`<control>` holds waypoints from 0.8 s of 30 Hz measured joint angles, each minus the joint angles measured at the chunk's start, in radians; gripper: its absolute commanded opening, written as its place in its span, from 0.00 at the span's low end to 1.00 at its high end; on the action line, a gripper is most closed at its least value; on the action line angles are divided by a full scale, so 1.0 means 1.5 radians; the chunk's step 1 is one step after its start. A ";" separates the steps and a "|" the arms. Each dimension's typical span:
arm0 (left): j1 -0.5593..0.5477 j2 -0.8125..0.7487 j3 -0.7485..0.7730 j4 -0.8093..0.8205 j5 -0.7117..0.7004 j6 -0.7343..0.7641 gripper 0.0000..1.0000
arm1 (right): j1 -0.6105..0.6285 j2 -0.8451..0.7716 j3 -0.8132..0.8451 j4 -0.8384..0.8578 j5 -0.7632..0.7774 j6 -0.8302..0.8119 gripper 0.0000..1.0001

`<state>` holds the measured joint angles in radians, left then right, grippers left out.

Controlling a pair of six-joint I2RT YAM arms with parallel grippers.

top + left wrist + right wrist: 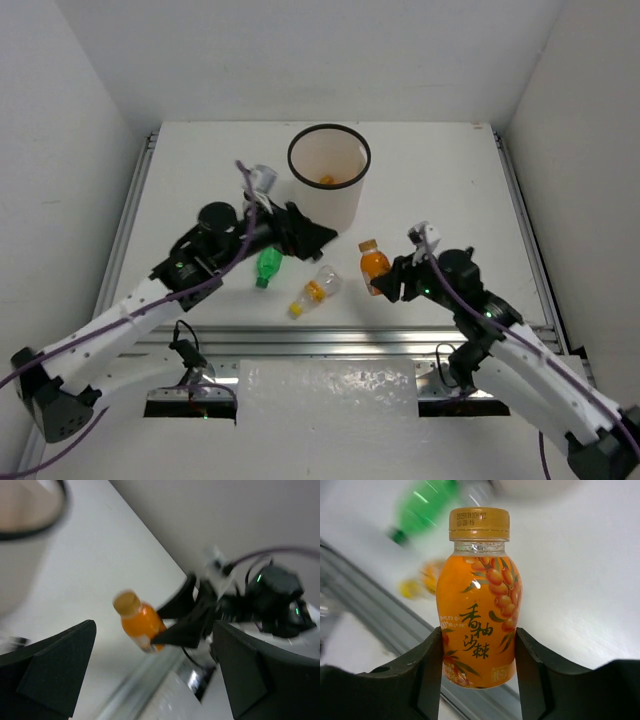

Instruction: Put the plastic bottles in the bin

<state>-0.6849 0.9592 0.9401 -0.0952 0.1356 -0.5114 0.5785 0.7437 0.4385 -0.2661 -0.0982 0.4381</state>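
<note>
My right gripper (385, 278) is shut on a squat orange bottle (374, 263) with a gold cap, held near the table's front right. In the right wrist view the bottle (479, 580) sits upright between the gripper's (479, 640) fingers. The white bin (329, 205) with a black rim stands at the back middle, with something orange (327, 180) inside. My left gripper (312, 236) is open and empty beside the bin's front left; the left wrist view shows the gripper (155, 680) facing the orange bottle (140, 622). A green bottle (267, 266) and a clear yellow-capped bottle (313, 291) lie in front.
A metal rail (330, 340) runs along the table's front edge. White walls close in the table on the left, back and right. The bin's rim (30, 530) shows blurred at the upper left of the left wrist view.
</note>
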 measured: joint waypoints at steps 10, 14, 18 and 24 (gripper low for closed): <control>-0.137 0.119 -0.050 0.099 0.140 -0.024 0.99 | 0.001 -0.243 -0.055 0.197 -0.241 0.020 0.23; -0.138 0.125 -0.045 0.119 0.148 -0.030 0.55 | 0.001 -0.245 -0.055 0.224 -0.279 0.028 0.26; -0.141 0.141 -0.021 0.113 0.161 -0.026 0.00 | -0.002 -0.231 -0.055 0.235 -0.285 0.036 0.55; -0.145 0.169 0.075 0.010 0.049 -0.024 0.00 | 0.002 -0.243 -0.043 0.202 -0.228 0.041 0.99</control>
<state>-0.9024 1.2133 1.0531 -0.0807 0.2092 -0.5476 0.5819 0.3786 0.3744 0.0376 -0.4408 0.4999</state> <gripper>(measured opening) 0.469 0.986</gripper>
